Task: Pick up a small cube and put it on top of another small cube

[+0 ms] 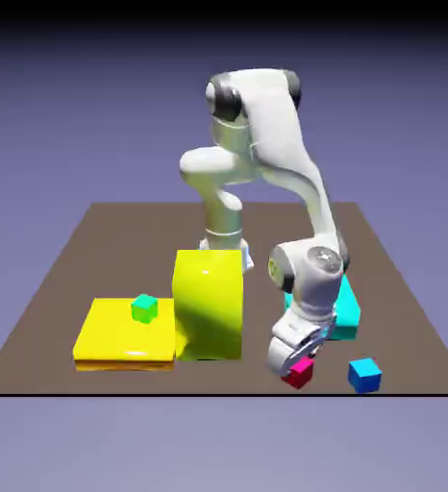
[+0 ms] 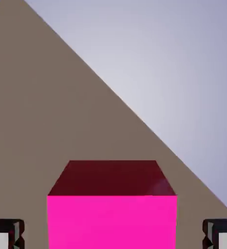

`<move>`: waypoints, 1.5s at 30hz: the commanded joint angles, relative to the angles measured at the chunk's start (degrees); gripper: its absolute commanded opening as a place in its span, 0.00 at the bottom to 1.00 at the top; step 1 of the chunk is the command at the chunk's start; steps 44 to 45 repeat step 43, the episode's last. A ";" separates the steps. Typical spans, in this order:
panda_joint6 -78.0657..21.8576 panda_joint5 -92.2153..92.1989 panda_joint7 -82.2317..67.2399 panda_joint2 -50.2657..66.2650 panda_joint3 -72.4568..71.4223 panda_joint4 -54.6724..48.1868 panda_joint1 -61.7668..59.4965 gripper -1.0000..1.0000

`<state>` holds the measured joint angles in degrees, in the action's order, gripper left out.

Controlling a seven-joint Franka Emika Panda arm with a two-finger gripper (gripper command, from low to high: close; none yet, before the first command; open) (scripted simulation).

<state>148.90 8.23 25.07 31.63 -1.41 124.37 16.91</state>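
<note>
The task was at its early part. The gripper (image 1: pixel 298 362) was low over the table (image 1: pixel 64 279), down at the pink cube (image 1: pixel 300 373), which sat on the table near the front edge. No cube was lifted yet, and nothing was stacked on another small cube. What was left, as I judge it, was to finish the grasp, lift the pink cube, carry it to another small cube and set it down on top. The blue cube (image 1: pixel 364 375) lay near, toward the exterior view's right, and the green cube (image 1: pixel 144 307) rested on the flat yellow block (image 1: pixel 112 336), well apart.

In the hand view the pink cube (image 2: pixel 111 219) stood between the two fingertips (image 2: pixel 6 233), and a narrow gap of table showed on each side of it. So the fingers were around the cube but not pressing it; they stood apart from its faces.

The exterior view did not show this gap, because the hand covered the fingers there. It showed instead the tall yellow block (image 1: pixel 209 303) and a cyan block (image 1: pixel 346 309) behind the arm, which the hand view missed. The hand view showed only a small blue corner at its top left edge.
</note>
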 commanded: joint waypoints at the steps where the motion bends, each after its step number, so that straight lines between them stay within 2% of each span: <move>1: 0.00 0.00 0.00 0.00 0.00 0.00 0.00 0.00; 6: -8.65 -1.45 -1.82 -10.37 -1.33 1.65 0.22 0.00; 31: -23.49 -7.34 -28.14 -62.28 -8.25 36.41 21.96 0.00; 33: -23.85 -7.49 -28.79 -63.55 -8.42 37.25 22.49 0.00; 39: -9.37 -5.50 -27.08 -54.02 -9.20 42.26 20.99 0.00; 40: -9.36 -5.50 -27.08 -54.01 -9.20 42.26 20.99 1.00; 45: -14.34 -6.18 -27.66 -57.29 -8.93 40.54 21.51 1.00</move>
